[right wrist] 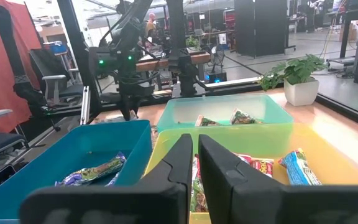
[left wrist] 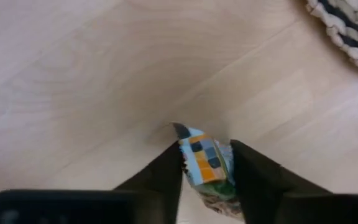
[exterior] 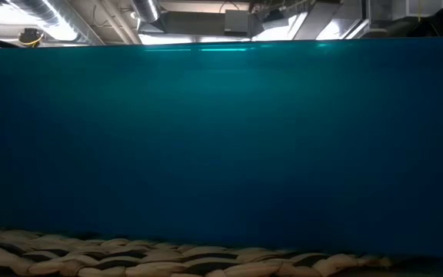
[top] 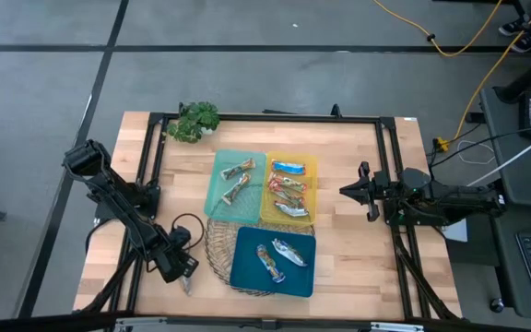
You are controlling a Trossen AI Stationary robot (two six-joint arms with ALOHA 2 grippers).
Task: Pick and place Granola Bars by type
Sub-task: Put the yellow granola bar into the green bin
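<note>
Low-left on the pale wooden counter (top: 358, 249), the left tool (left wrist: 207, 163) straddles, not yet visibly clamped on, a light, slippery crinkled-foil granola bar (left wrist: 205, 165), best pinched mid-length; the right tool (right wrist: 194, 163), mid-right, waits pressed together.

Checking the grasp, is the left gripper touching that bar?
Touching. The left wrist view shows both fingers of the left gripper pressed against the bar.

three trays (top: 306, 167), nine granola bars (top: 289, 168)
</note>
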